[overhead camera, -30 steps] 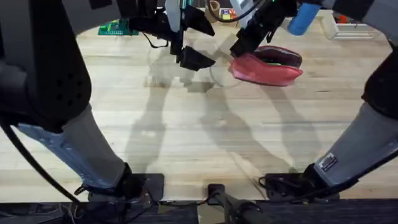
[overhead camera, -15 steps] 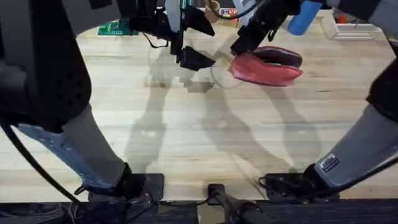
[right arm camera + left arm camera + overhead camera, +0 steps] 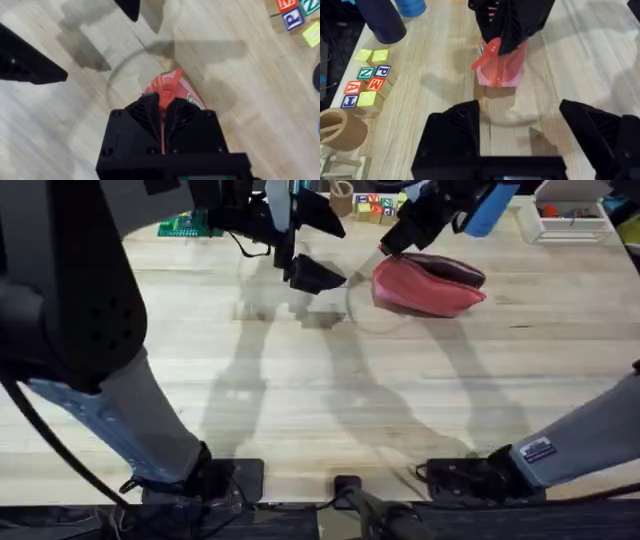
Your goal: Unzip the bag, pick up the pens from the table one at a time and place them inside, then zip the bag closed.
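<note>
the bag [image 3: 430,285] lies on the far right part of the desk [image 3: 320,390], its dark zipper opening facing up along its top edge. the right gripper [image 3: 392,246] hangs at the bag's left end, its fingers clenched on a coral tab at that end; the right wrist view shows the tab [image 3: 168,89] pinched between the two black fingers [image 3: 145,117], with the pouch mostly hidden beneath them. the left gripper [image 3: 312,275] hovers just left of the bag, apart from it, and the left wrist view shows its fingers [image 3: 452,132] spread wide with nothing between them, bare wood in the gap.

beyond the bag, near the desk's far edge, sit a blue cylinder [image 3: 487,210], a row of lettered wooden blocks [image 3: 372,205] and a green board [image 3: 186,225] off to the left. the left wrist view brings the blocks [image 3: 366,85] close, with a wooden cup [image 3: 337,131] beside them and a dark cylinder [image 3: 382,20] next to the blue one. from that side the right gripper [image 3: 496,47] stands in front of the bag [image 3: 502,67], covering most of it, while the overhead shows the pouch's whole length. a faint ring-shaped shadow lies on the wood by the bag's left end [image 3: 135,67].
</note>
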{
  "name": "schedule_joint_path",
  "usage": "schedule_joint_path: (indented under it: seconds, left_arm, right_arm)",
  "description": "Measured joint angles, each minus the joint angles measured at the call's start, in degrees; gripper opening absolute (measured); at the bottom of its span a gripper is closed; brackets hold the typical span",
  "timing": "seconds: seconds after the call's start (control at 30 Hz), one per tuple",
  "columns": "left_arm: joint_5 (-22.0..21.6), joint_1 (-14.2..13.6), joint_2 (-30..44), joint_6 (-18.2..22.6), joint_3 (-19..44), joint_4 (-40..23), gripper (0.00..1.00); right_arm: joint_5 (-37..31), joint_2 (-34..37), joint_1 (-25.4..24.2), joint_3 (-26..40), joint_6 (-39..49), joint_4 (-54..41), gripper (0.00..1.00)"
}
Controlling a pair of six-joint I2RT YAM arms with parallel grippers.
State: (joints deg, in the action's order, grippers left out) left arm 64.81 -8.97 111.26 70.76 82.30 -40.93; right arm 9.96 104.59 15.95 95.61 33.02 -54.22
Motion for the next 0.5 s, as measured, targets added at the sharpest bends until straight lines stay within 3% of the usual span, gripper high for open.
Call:
schedule_joint_path:
  seconds: [0.5]
  left_arm:
    - [0.01, 0.0, 0.0, 0.02, 0.0, 0.0, 0.993]
  right_arm:
    - [0.38, 0.01, 0.06, 0.0, -0.22, -1.48, 0.034]
